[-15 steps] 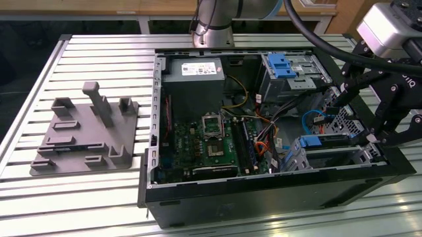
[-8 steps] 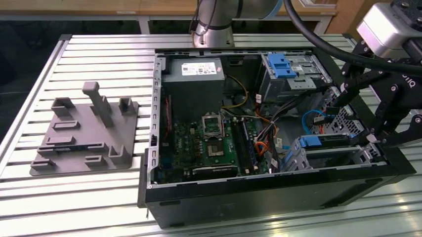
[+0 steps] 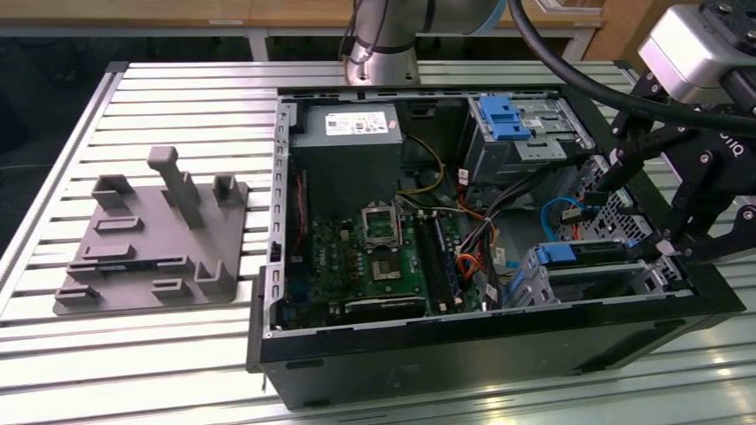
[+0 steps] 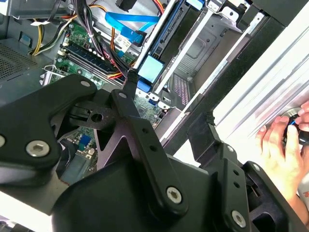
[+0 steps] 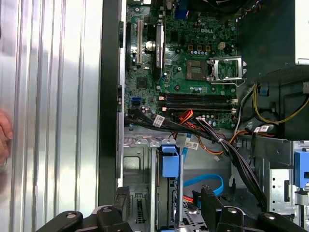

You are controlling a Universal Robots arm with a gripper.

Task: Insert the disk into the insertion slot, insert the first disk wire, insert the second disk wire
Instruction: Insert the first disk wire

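The slatted metal surface (image 3: pixel 154 354) carries an open computer case (image 3: pixel 473 345), and the claw (image 5: pixel 164 194) hangs over the case's drive corner, with the motherboard (image 5: pixel 193 72) well ahead of it. Directly under the claw is the insertion slot (image 5: pixel 137 166), a bay of grey sheet metal. The disk (image 5: pixel 171 164) stands on edge inside it, so that step looks done. Its blue carrier tab is just ahead of the fingertips, and its long axis runs back beneath the claw, crosswise to the line between the fingers. The fingers are spread apart, one on each side of the disk, gripping nothing. A blue flat cable (image 5: pixel 205 180) lies just beside one finger.
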